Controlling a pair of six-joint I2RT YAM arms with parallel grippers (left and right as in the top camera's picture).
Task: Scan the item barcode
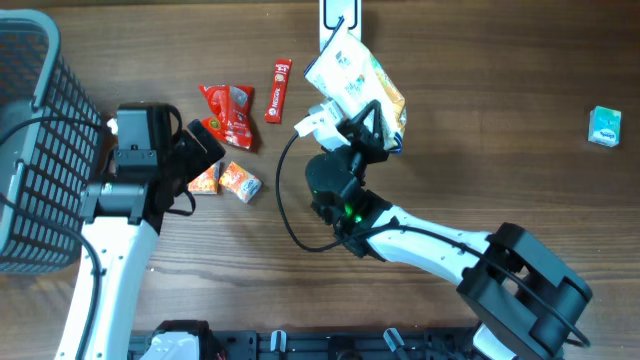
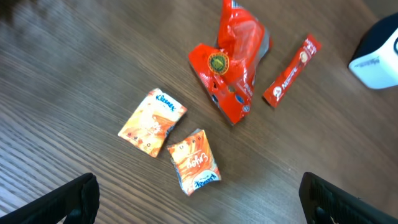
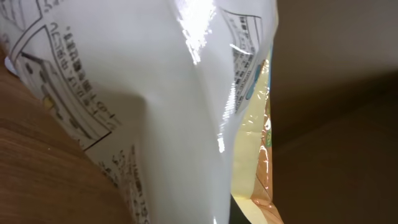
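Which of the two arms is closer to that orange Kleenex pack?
Left. The left arm's fingers hang open well above the orange Kleenex pack; the right arm's fingers are farther off to the side, shut on a white snack bag.

Basket (image 1: 30, 150) behind left tool (image 1: 208, 155); packets (image 1: 238, 182) ahead

This looks like a robotics lab bench staged as a shop checkout: a wood-grain table (image 1: 500, 120) carries a grey-teal plastic basket (image 1: 30, 150), loose retail goods (a red pouch (image 1: 228, 112), a red stick (image 1: 279, 88), orange packs (image 1: 240, 183), a teal pack (image 1: 604, 127)) and a white device (image 1: 340, 12) at its far edge, with a left arm (image 1: 120, 225) and a right arm (image 1: 430, 245) over it.
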